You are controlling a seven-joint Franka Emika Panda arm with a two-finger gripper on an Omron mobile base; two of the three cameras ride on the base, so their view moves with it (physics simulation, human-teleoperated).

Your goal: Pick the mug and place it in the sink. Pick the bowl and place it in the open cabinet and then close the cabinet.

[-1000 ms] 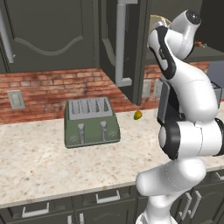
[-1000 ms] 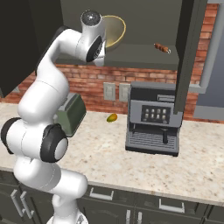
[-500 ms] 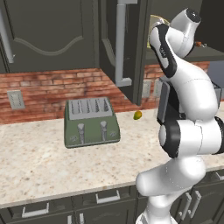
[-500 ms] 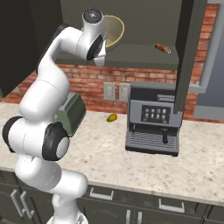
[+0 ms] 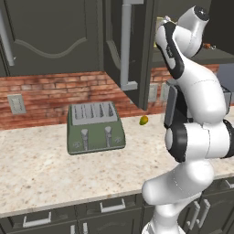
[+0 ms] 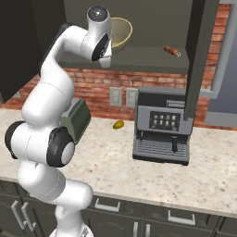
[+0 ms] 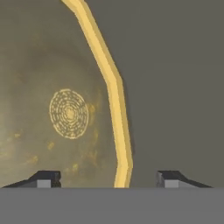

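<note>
bowl [image 6: 121, 32] on the shelf of the open cabinet [image 6: 139, 58], at 1 o'clock from the toaster [image 5: 95, 128] | gripper [image 7: 107, 178] spread, fingertips straddling the rim, which we judge a release in place | door [image 6: 200, 60] not yet shut | we read no writing

This is a kitchen: a green toaster [image 5: 96, 127] and a coffee machine [image 6: 163, 125] sit on a stone counter [image 5: 55, 173], under dark cabinets [image 5: 50, 36].
</note>
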